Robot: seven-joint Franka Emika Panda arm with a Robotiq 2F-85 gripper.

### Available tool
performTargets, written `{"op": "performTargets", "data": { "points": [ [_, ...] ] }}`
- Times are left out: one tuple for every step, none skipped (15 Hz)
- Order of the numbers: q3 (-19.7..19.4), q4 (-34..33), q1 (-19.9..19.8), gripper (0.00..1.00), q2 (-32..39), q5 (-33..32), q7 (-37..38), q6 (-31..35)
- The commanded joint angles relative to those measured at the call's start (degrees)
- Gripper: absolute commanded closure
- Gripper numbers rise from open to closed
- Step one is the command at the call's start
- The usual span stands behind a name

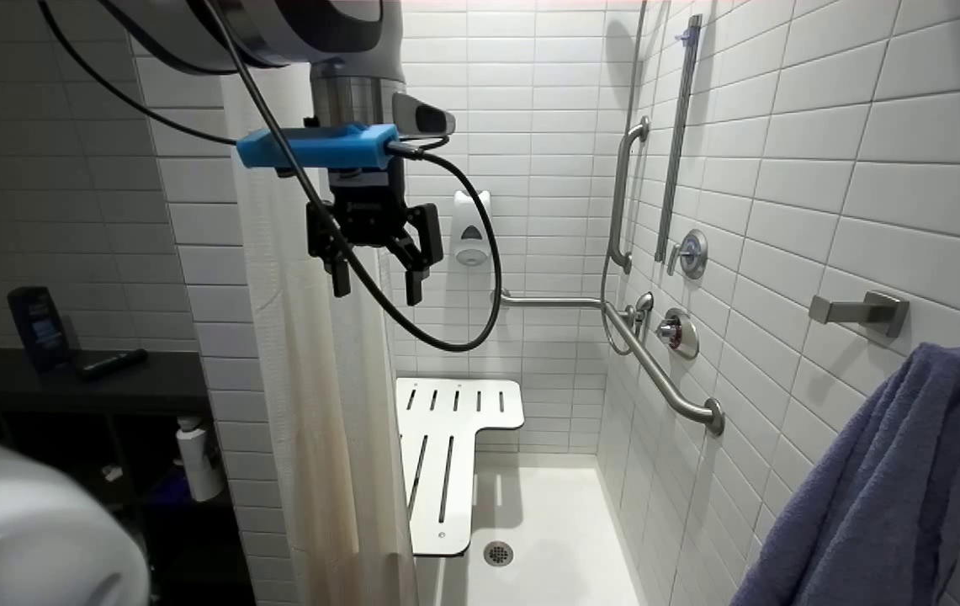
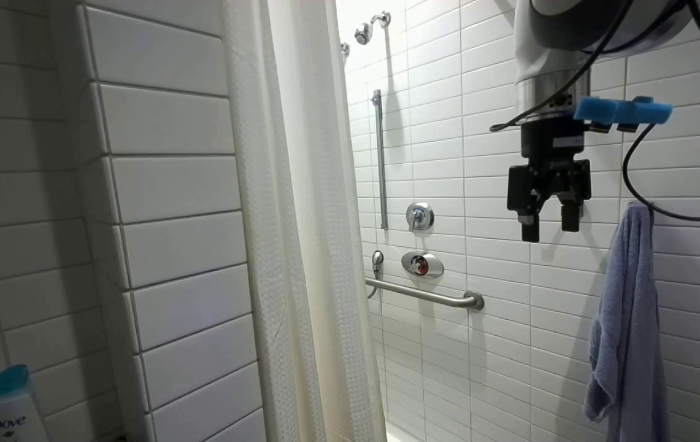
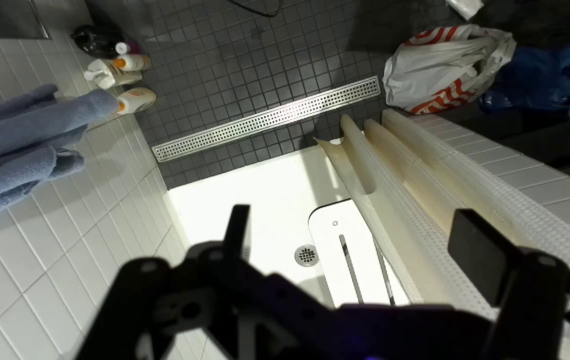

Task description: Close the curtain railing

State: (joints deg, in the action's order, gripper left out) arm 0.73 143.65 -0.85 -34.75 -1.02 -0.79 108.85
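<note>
Blocky tool (image 3: 355,231) gapes; waffled curtain (image 2: 305,221) hangs pleated.

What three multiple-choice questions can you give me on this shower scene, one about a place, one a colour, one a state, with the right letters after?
1. Where is the round drain?
A. In the tiled wall
B. In the white shower floor
C. In the seat

2. What colour is the block mounted above the gripper?
A. Blue
B. Yellow
C. Green

3. What state is the curtain in?
A. Drawn fully across the shower
B. Lying in a heap
C. Hanging gathered at one side

1: B, because the wrist view shows it set in the white shower floor.
2: A, because it shows blue in both exterior views.
3: C, because its pleats bunch together in an exterior view, with the white shower floor in sight past them.
</note>
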Motion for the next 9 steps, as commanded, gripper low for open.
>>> {"op": "performTargets", "data": {
  "points": [
    [-0.3, -0.1, 0.2, 0.00, -0.2, -0.5, 0.0, -0.8],
    [-0.3, -0.1, 0.3, 0.00, 0.0, -0.2, 0.2, -0.2],
    [-0.3, -0.1, 0.3, 0.00, 0.0, -0.2, 0.2, -0.2],
    [-0.3, -0.1, 0.3, 0.00, 0.0, -0.2, 0.2, -0.2],
    [-0.3, -0.1, 0.3, 0.00, 0.0, -0.1, 0.2, -0.2],
    [-0.3, -0.1, 0.3, 0.00, 0.0, -0.1, 0.2, -0.2],
    [-0.4, -0.1, 0.3, 0.00, 0.0, -0.1, 0.2, -0.2],
    [-0.4, -0.1, 0.3, 0.00, 0.0, -0.1, 0.2, -0.2],
    [-0.4, -0.1, 0.3, 0.00, 0.0, -0.1, 0.2, -0.3]
  ]
}}
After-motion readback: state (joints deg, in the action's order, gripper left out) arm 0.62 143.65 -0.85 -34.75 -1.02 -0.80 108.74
